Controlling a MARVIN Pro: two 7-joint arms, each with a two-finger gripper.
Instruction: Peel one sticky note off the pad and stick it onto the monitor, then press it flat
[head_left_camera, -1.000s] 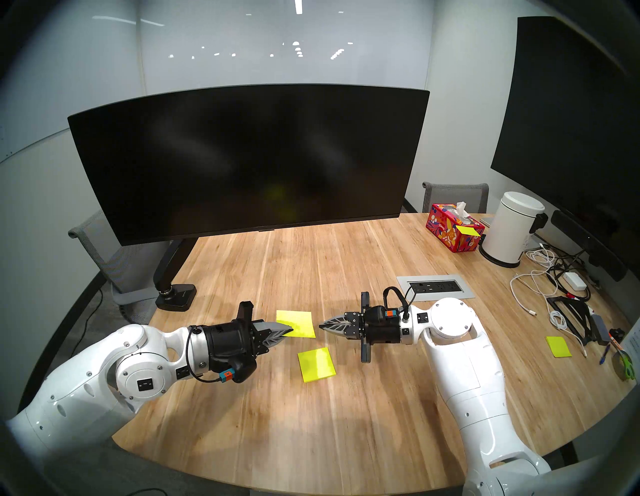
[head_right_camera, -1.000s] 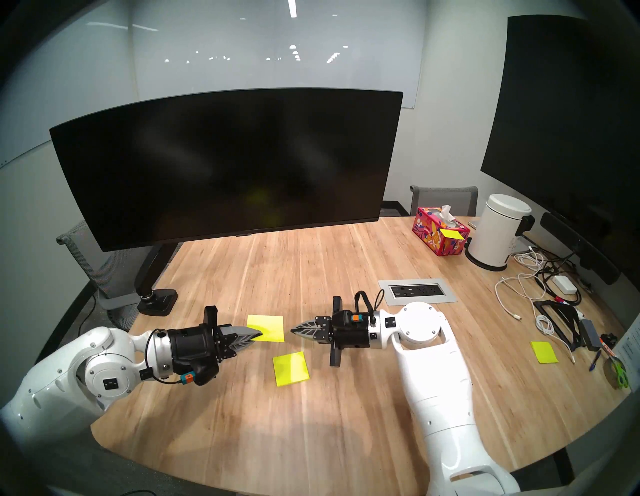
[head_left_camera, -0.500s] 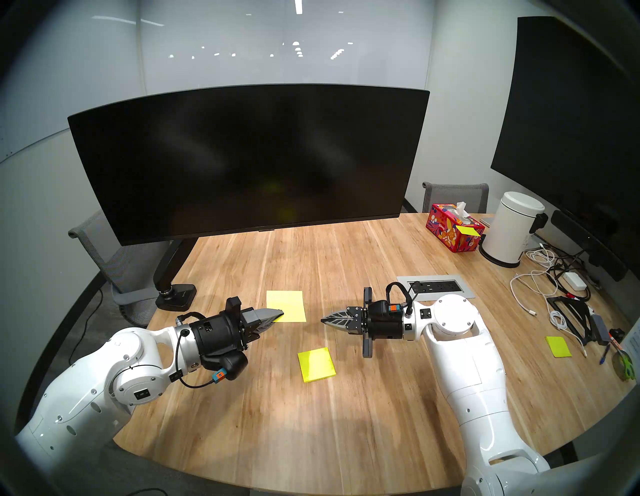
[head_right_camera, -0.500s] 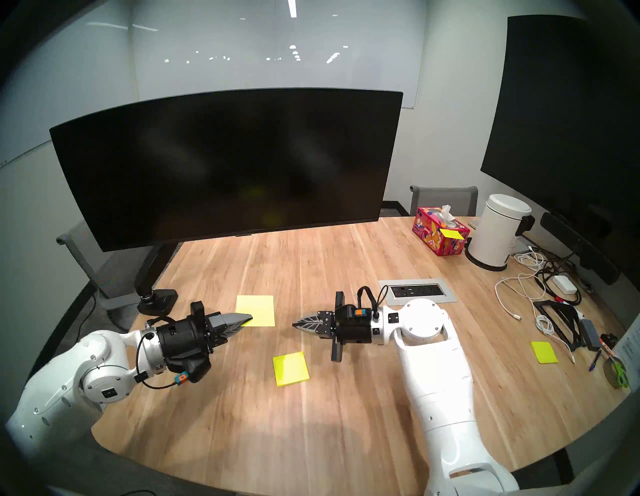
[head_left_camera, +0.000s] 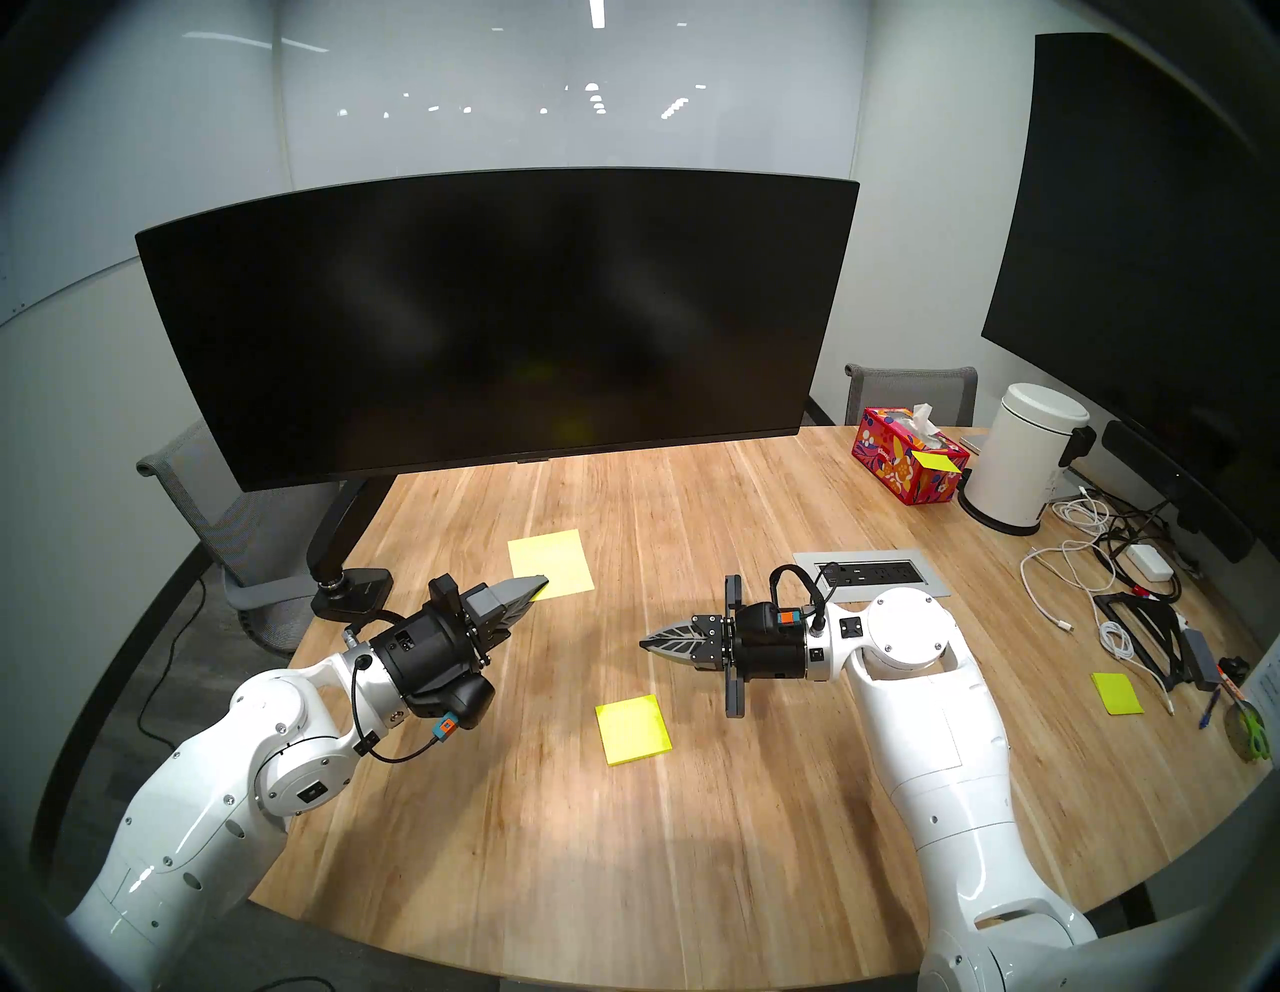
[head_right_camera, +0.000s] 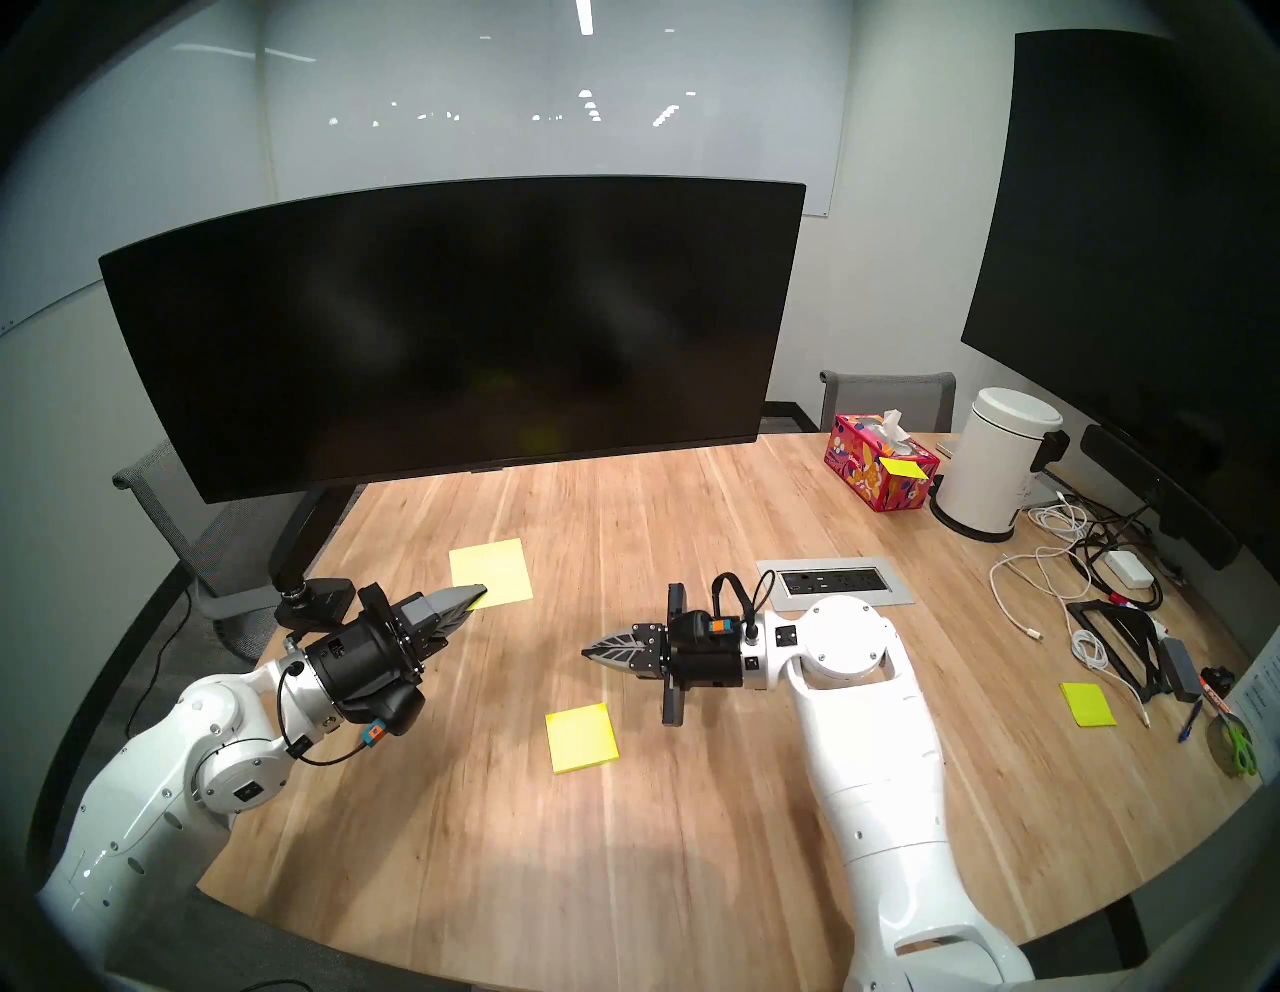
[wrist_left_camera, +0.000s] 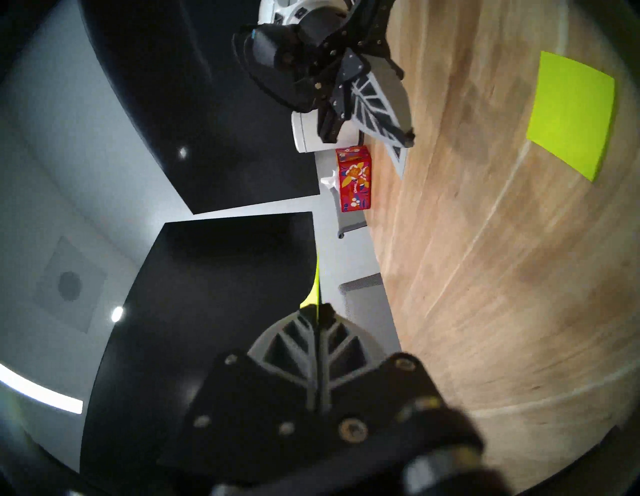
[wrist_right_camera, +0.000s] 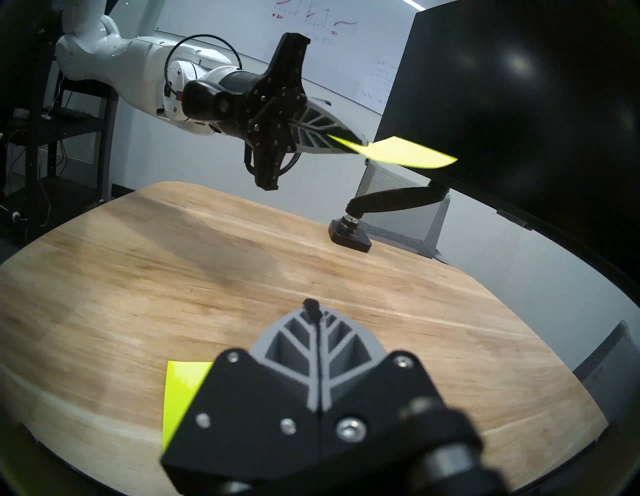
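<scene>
My left gripper (head_left_camera: 539, 583) pinches one corner of the sticky note (head_left_camera: 553, 562), a thin, matte yellow-green square held in the air above the wooden table (head_left_camera: 692, 866), its free edge pointing toward the glossy black curved monitor (head_left_camera: 499, 325). In the left wrist view the sheet shows only edge-on. My right gripper (head_left_camera: 647, 644) is clenched on nothing. The pad (head_left_camera: 633, 729) lies flat between them.

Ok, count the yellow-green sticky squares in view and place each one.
4: a sticky note pinched in the left gripper; the pad mid-table; another square by the cables; a small note on the tissue box.
</scene>
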